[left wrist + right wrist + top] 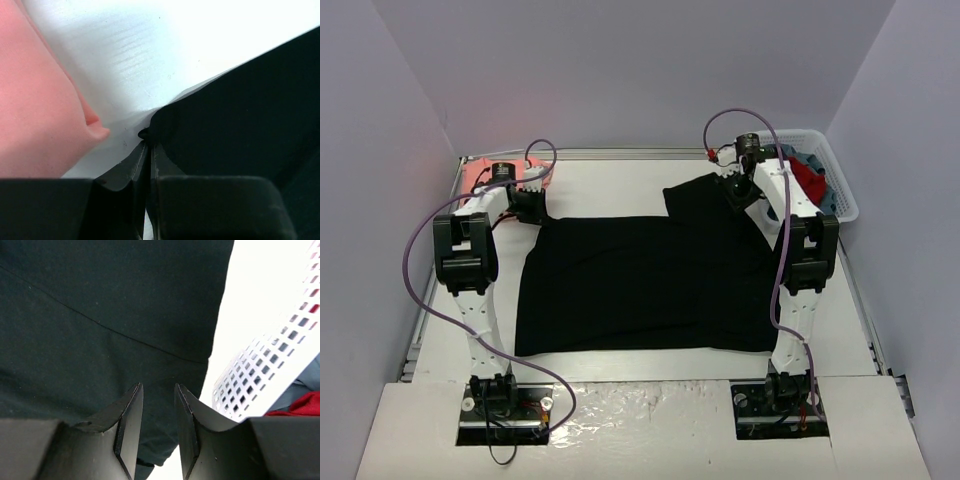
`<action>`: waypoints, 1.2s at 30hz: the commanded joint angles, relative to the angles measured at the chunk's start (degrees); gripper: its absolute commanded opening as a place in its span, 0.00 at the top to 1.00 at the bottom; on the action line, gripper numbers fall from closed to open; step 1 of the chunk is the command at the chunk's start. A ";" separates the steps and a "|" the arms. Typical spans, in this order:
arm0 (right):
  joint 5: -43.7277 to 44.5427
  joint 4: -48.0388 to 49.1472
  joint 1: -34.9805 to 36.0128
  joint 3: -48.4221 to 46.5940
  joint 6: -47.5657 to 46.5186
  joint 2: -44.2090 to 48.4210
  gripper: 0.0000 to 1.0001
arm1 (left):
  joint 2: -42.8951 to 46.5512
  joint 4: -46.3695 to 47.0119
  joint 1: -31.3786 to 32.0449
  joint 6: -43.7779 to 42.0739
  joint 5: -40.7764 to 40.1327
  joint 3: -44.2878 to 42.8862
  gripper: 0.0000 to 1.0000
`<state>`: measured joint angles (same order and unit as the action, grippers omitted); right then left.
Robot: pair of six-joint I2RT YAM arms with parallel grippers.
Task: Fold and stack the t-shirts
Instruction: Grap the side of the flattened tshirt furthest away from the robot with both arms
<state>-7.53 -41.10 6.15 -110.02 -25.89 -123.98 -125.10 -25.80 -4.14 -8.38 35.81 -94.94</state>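
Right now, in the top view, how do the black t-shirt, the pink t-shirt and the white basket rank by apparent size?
1. black t-shirt, by far.
2. white basket.
3. pink t-shirt, though the left arm hides part, so this place is unsure.

The black t-shirt (640, 285) is plain, the pink t-shirt (470, 180) salmon, the table (620, 185) and latticed basket (840, 183) white.

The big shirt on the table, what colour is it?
The big shirt is plain black, seen best in the top view.

Large tee (640, 285) central; small tee (475, 178) far-left; basket (847, 197) far-right.
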 commanded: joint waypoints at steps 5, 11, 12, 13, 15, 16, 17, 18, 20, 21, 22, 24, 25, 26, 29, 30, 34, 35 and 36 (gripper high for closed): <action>-0.46 -0.74 0.09 -7.65 2.15 -1.43 0.71 | 4.85 -0.39 -1.31 0.12 0.66 0.71 0.98; -2.22 1.11 -0.09 -15.56 5.06 -6.43 0.66 | 12.50 0.75 -2.10 0.65 1.01 2.82 0.98; -2.75 1.20 -0.09 -16.54 5.41 -7.14 0.66 | 13.38 0.58 -2.19 0.73 1.01 3.09 0.98; -3.45 1.11 -0.09 -17.59 5.67 -7.93 0.66 | 14.96 0.49 -2.19 0.65 1.10 3.44 0.98; -4.24 1.46 -0.09 -20.22 6.37 -10.13 0.65 | 16.63 -0.47 -2.19 0.65 1.45 3.62 0.98; -4.33 1.46 -0.09 -21.37 6.64 -11.01 0.64 | 17.08 -0.48 -2.19 0.56 1.63 3.97 0.98; -4.60 1.46 -0.09 -22.42 7.16 -12.76 0.64 | 17.34 -0.91 -2.10 0.47 1.54 4.06 0.98; -5.38 1.46 -0.09 -23.30 7.17 -13.56 0.63 | 17.78 -1.18 -2.10 0.47 1.45 4.06 0.98; -5.48 1.73 0.09 -26.20 7.52 -15.66 0.61 | 17.87 -2.58 -2.10 -0.14 1.45 3.97 0.98; -6.09 1.81 0.09 -27.00 7.61 -16.11 0.60 | 17.96 -2.85 -2.19 -0.23 1.63 4.06 0.98; -7.31 2.34 0.17 -28.22 7.61 -16.64 0.59 | 18.13 -3.29 -2.10 -0.58 1.80 4.14 0.98; -7.59 3.74 0.26 -28.67 8.48 -17.61 0.57 | 18.57 -3.55 -2.10 -0.76 1.81 4.84 0.98; -7.33 5.40 0.35 -28.76 8.92 -18.13 0.55 | 18.66 -3.64 -2.10 -0.85 1.72 5.02 0.98; -7.15 6.11 0.35 -29.02 9.27 -18.48 0.55 | 18.75 -3.73 -2.01 -1.02 1.63 5.11 0.98; -7.50 8.75 0.44 -29.81 10.94 -20.06 0.54 | 18.84 -3.90 -2.01 -1.20 1.54 5.55 0.98; -7.59 9.54 0.44 -29.99 11.73 -20.33 0.54 | 18.93 -3.90 -2.01 -1.20 1.54 5.72 0.98; -8.46 12.62 0.61 -31.66 12.79 -23.14 0.54 | 19.10 -4.08 -2.01 -1.37 1.63 6.25 0.98; -8.90 13.15 0.61 -32.27 13.05 -23.58 0.54 | 19.19 -4.08 -2.01 -1.37 1.45 6.34 0.98; -9.43 14.28 0.70 -32.45 13.49 -24.37 0.53 | 19.10 -3.91 -1.92 -1.46 1.28 6.52 0.98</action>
<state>-14.85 -30.44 6.22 -139.83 -14.66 -146.56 -108.53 -29.02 -5.76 -8.86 36.84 -88.86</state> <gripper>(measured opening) 0.462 0.032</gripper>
